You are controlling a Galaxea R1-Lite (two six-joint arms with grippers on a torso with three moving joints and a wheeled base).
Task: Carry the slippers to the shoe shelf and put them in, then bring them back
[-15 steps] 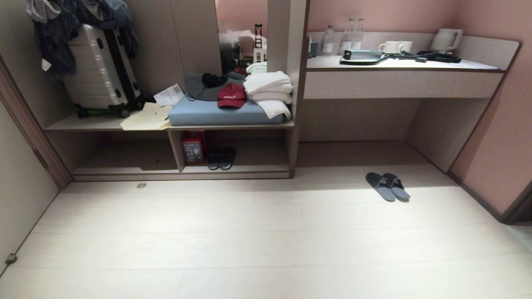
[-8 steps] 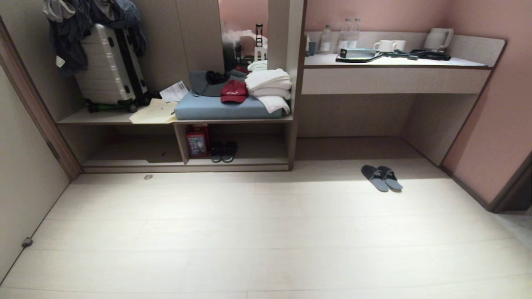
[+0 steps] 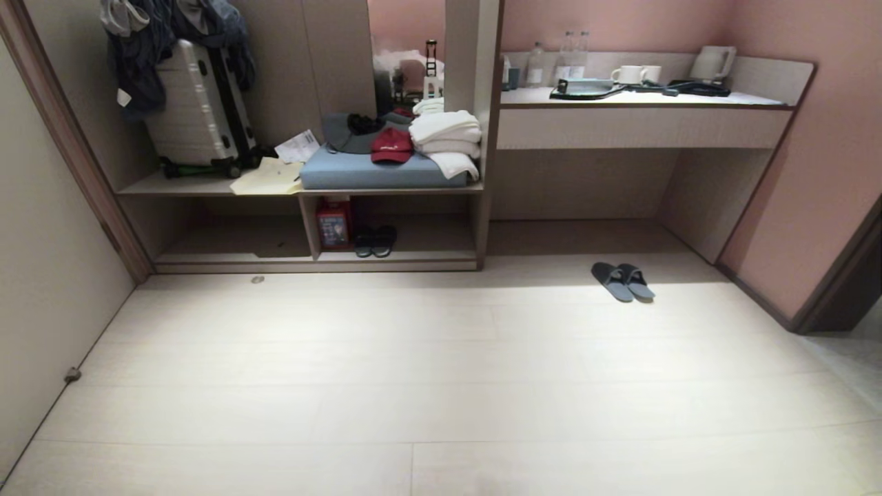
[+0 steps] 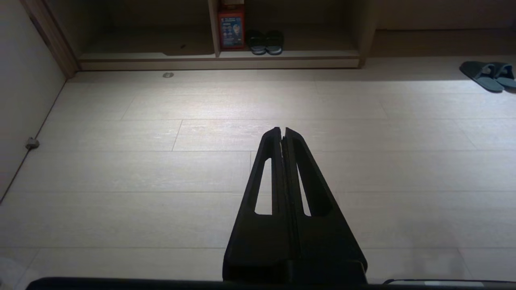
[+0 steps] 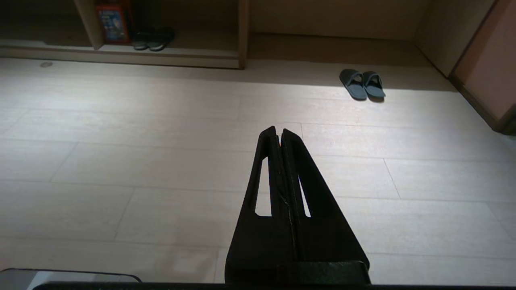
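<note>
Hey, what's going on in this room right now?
Nothing is being handled. The slippers lie side by side on the floor before the desk recess, away from the shoe shelf, which holds another dark pair. The left gripper and right gripper are both shut, empty, above bare floor.

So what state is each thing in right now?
slippers: side by side on the floor, outside the shelf
shoe shelf: open-fronted, holding another dark pair
left gripper: shut, empty, above the floor
right gripper: shut, empty, above the floor
</note>
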